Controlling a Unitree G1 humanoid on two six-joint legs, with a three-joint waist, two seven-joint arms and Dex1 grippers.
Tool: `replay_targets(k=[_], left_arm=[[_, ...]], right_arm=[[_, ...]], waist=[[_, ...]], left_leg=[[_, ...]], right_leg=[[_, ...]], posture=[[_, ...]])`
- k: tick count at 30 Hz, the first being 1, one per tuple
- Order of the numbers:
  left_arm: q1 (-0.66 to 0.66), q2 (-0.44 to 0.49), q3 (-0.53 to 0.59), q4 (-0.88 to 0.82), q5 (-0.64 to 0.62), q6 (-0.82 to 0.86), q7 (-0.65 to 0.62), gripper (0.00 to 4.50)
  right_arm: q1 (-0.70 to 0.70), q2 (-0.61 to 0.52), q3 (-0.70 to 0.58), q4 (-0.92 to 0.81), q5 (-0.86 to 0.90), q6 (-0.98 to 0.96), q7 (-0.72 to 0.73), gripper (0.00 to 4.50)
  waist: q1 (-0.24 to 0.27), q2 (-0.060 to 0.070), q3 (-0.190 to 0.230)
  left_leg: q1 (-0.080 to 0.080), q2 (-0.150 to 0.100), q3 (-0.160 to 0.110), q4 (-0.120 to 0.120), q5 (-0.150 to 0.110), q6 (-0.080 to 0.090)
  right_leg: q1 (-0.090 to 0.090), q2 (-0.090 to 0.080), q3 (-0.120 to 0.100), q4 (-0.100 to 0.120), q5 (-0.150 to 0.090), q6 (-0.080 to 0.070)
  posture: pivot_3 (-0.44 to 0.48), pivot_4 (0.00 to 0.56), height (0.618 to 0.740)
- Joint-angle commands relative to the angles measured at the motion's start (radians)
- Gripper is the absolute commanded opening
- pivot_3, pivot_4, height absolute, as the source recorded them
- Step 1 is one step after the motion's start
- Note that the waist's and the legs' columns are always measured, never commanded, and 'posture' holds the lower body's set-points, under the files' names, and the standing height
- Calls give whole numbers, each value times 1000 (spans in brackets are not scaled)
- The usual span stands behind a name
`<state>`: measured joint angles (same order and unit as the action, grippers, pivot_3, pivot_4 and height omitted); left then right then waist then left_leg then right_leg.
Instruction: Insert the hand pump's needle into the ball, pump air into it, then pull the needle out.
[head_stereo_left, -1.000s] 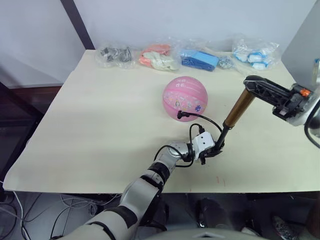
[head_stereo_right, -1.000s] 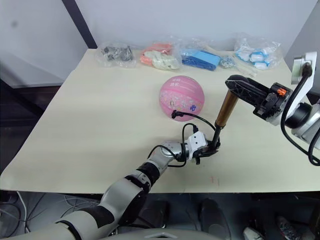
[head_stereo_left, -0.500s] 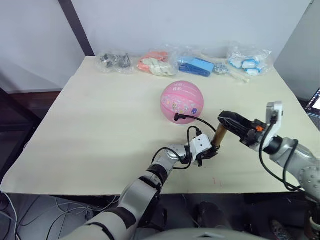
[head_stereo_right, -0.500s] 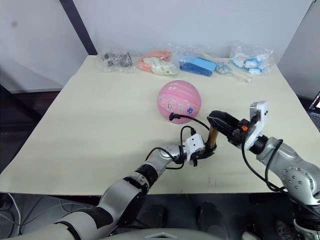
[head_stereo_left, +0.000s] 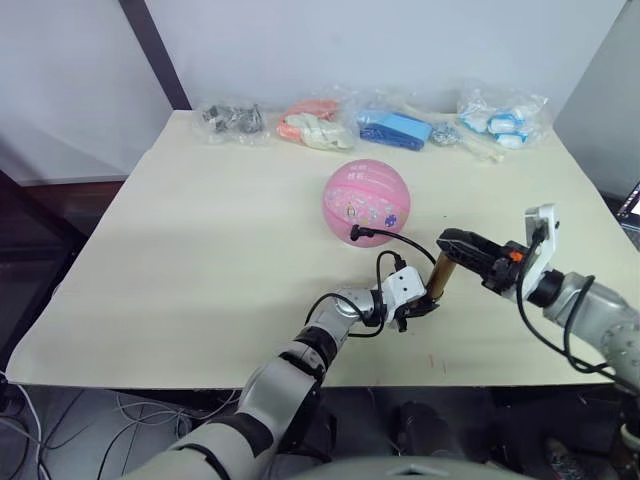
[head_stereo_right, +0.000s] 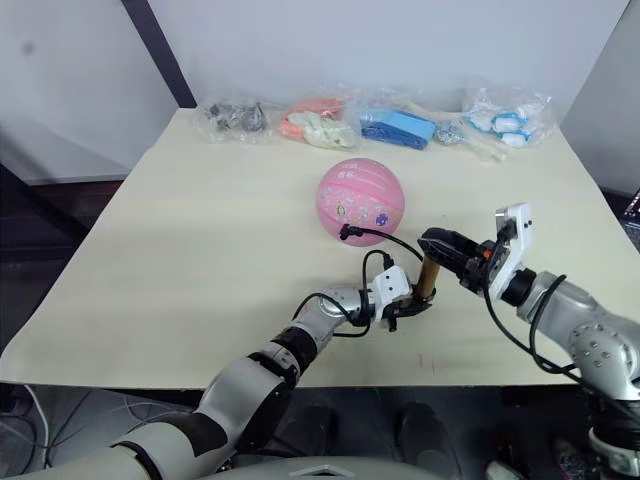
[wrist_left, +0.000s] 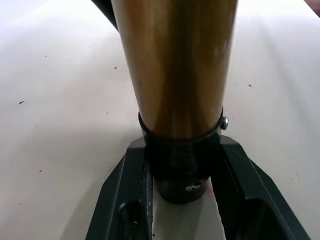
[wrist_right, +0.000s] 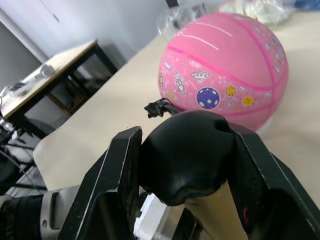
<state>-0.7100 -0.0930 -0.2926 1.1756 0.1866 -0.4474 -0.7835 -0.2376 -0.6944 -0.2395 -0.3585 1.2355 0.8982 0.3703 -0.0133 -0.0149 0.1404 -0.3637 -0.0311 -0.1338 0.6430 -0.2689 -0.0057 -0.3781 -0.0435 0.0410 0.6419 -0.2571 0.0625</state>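
Head views: pale tabletop (head_stereo_left: 200, 250) with the pink ball (head_stereo_left: 367, 200) resting near its middle. Black fitting of the needle (head_stereo_left: 358, 236) pressed against the ball's near lower side, pin itself too small to make out, so presumably seated in the valve. Thin black hose (head_stereo_left: 400, 246) looping from there down to the base of the hand pump (head_stereo_left: 440, 278), a short stretch of gold barrel standing tilted near the front edge. Left gripper (head_stereo_left: 410, 304) clamped low on the pump's black bottom cap, pinning the base to the tabletop so the barrel stays put during strokes. Right gripper (head_stereo_left: 478, 256) closed over the black T-handle at the top, sitting close down on the barrel, apparently the low end of a pumping stroke. Clear bags (head_stereo_left: 320, 118) of small items lined along the far edge, well apart from the work.

Left wrist view: brass barrel looming close, black end cap (wrist_left: 181, 167) pinched between the two black jaws.

Right wrist view: rounded black handle (wrist_right: 187, 152) wedged tight between the jaws, ball and needle fitting just beyond it.
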Motion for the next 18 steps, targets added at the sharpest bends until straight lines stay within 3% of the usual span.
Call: replay_targets(k=[1, 10, 18], left_arm=[[52, 31, -32, 78, 48, 45, -15, 1104], [53, 30, -28, 78, 51, 46, -13, 1104], [49, 29, -25, 79, 50, 49, -10, 1104]], right_arm=[[-104, -66, -156, -19, 127, 6, -86, 1867], [-273, -211, -203, 25, 348, 42, -218, 1867], [-350, -262, -186, 28, 438, 32, -263, 1867]], waist=[[1, 1, 5], [0, -4, 12], [1, -5, 14]], left_leg=[[-1, -1, 1, 0, 0, 0], [-4, -2, 1, 1, 0, 0], [-6, -1, 1, 2, 0, 0]], right_leg=[[0, -1, 0, 0, 0, 0], [-2, -5, -1, -1, 2, -1], [-2, -5, -1, 0, 2, -1]], posture=[[0, 150, 740], [0, 150, 740], [0, 150, 740]])
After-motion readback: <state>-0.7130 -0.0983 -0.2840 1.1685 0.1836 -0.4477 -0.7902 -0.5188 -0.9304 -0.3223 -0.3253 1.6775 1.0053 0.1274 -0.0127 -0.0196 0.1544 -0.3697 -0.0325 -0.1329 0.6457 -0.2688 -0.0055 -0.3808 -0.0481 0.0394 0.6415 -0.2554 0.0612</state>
